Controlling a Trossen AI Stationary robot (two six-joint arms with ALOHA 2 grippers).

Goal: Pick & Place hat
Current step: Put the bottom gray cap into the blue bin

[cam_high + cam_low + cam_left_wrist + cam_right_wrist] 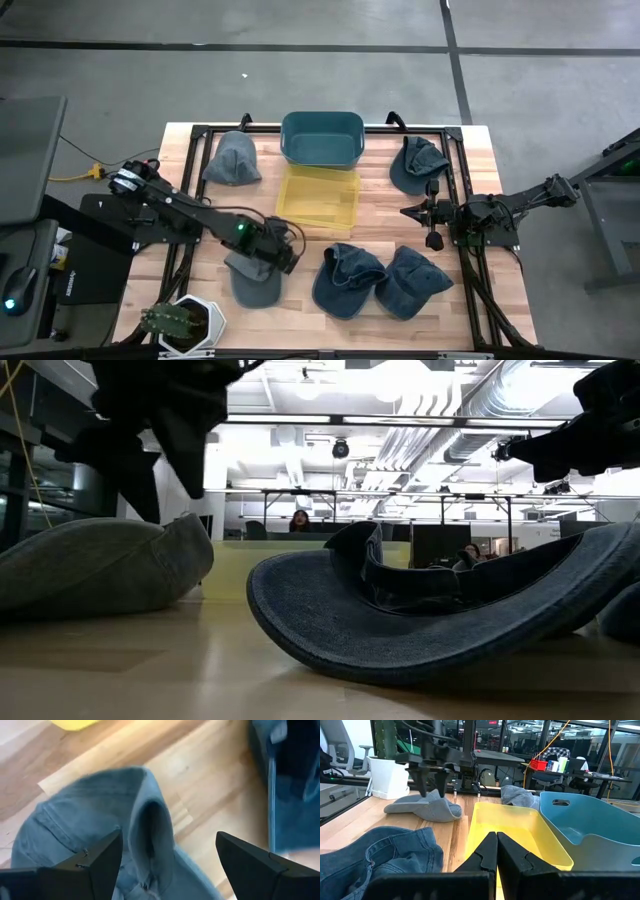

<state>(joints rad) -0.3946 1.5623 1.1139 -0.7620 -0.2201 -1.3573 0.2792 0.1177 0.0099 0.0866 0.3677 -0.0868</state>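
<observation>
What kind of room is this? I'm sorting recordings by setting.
Probably an open-plan office or robotics lab: exposed ceiling ducts, monitors with a seated person, and a wooden workbench on concrete floor.

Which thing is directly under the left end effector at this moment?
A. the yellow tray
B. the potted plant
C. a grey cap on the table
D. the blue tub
C. In the left wrist view the open left end effector straddles a grey cap, and the high view shows that arm over the cap, away from the yellow tray.
</observation>
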